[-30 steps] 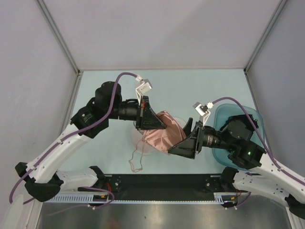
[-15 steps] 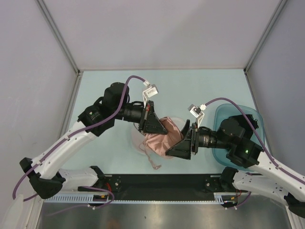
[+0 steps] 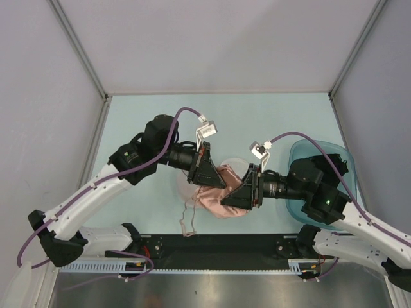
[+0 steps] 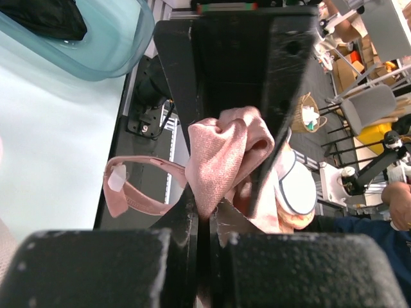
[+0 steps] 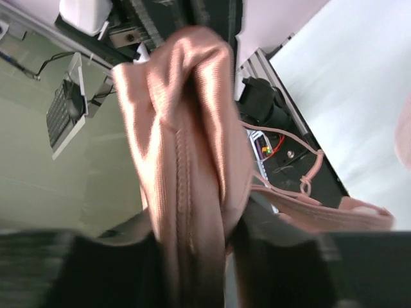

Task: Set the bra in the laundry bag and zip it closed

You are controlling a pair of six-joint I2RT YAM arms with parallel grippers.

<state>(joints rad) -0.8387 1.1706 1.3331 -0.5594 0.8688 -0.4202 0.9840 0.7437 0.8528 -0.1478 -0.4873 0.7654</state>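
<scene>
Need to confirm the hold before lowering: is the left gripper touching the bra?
Touching. The left wrist view shows the left gripper closed on a fold of the bra, with the pink fabric pinched between its jaws and no gap.

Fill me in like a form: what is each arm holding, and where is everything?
left gripper: shut on bra
right gripper: shut on bra
bra: bunched between both grippers, strap dangling
bag: beneath bra, mostly hidden
basin: beside right arm, black garment inside
</scene>
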